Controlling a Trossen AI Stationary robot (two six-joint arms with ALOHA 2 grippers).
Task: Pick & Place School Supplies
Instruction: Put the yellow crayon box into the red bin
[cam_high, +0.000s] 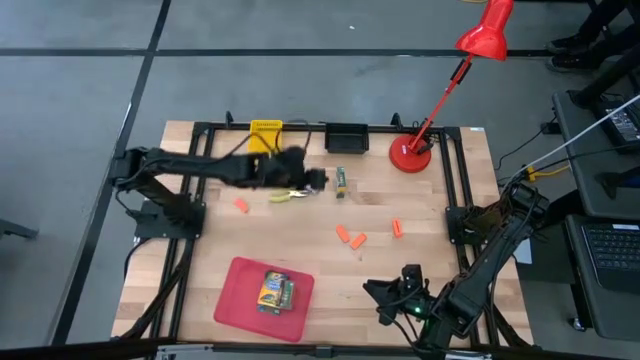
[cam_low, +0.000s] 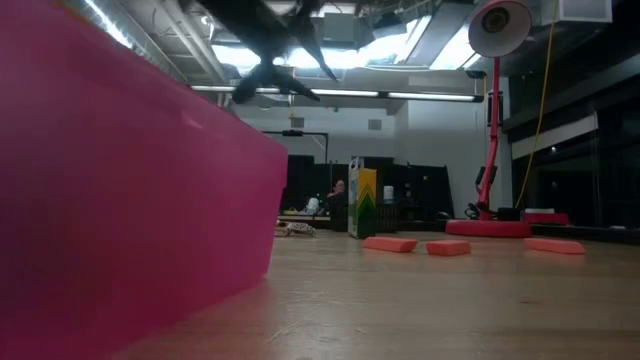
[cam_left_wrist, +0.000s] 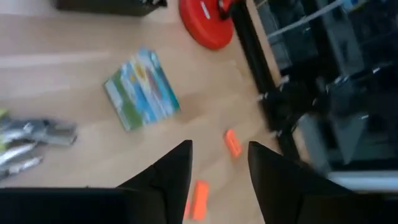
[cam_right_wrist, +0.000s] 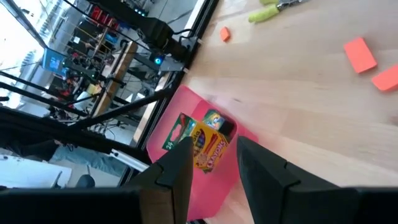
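The wooden table is a light, plank-grained surface bordered by a black metal frame. It stands on a grey floor crossed by dark seam lines. To the table's right is a desk carrying a laptop and cables. A red desk lamp is mounted at the table's far edge; its round base sits on the wood and its shade extends beyond the frame. In the low view, the room behind is dim, with long ceiling light strips, exposed overhead ducting and dark walls. A seated person is visible far back
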